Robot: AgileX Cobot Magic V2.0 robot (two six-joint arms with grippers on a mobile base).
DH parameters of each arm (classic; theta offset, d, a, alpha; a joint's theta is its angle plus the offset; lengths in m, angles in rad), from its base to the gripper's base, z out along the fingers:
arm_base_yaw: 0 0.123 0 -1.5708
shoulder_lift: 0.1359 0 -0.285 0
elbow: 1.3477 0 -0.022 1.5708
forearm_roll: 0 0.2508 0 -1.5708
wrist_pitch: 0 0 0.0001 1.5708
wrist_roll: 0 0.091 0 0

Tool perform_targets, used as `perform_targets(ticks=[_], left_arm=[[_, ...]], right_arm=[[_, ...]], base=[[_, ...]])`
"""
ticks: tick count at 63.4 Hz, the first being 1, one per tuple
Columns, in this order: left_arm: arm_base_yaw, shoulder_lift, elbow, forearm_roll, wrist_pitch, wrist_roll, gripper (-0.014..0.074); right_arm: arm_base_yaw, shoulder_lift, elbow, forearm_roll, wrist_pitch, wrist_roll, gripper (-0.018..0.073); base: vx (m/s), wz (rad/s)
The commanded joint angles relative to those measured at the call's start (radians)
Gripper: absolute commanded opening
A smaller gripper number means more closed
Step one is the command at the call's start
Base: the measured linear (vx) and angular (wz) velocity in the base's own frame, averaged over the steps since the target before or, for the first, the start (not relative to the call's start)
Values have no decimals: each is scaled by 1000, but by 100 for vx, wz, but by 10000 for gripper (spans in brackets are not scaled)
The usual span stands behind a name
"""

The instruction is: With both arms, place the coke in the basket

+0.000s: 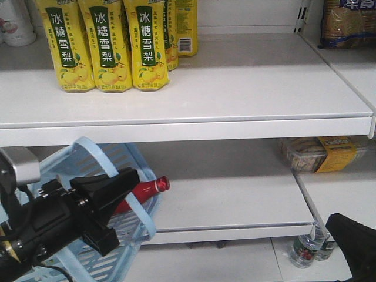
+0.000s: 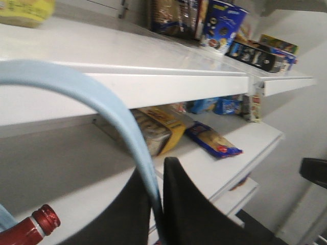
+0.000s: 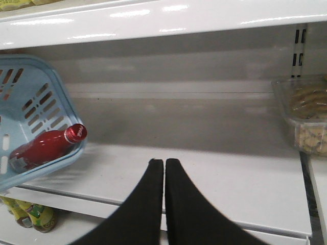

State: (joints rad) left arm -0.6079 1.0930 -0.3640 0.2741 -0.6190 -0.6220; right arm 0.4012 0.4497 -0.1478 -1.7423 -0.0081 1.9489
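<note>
Front view: coke (image 1: 141, 192) lies in tilted basket (image 1: 111, 154) (red cap poking out)
Left hand (image 2: 156, 204): clamped on the basket handle (image 2: 102, 102)
Right hand (image 3: 164, 168): fingers together, holding nothing

White store shelving (image 1: 235, 88), three tiers; yellow drink cartons (image 1: 106, 44) on top, packaged snacks (image 1: 320, 154) below right.

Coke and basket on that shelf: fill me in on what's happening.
The left gripper is shut on the handle of the light blue basket, holding it tipped against the middle shelf. The red coke lies inside, its neck poking over the rim. The right gripper is shut and empty, hovering in front of the shelf.
</note>
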Motion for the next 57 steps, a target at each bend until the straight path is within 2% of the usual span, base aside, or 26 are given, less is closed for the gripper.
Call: perform_targets(ticks=[1, 4, 13, 26, 31, 57], left_arm=[[-8, -82, -24, -110, -49, 168, -6], [-8, -112, -17, -132, -11, 204, -6], [-8, -189, 5, -135, 90, 299, -6], [-8, -301, 79, -217, 138, 457, -6], [-8, -356, 118, -236, 141, 490, -6], [-8, -577, 353, -247, 190, 493, -6]], right_arm=[[0, 4, -28, -37, 24, -12, -5], [0, 4, -28, -37, 24, -12, -5], [0, 4, -28, -37, 24, -12, -5], [0, 4, -28, -37, 24, -12, -5], [0, 4, -28, -37, 24, -12, -5], [0, 4, -28, -37, 24, -12, -5]], base=[[0, 0], [0, 0], [0, 0], [0, 0], [0, 0], [0, 0]])
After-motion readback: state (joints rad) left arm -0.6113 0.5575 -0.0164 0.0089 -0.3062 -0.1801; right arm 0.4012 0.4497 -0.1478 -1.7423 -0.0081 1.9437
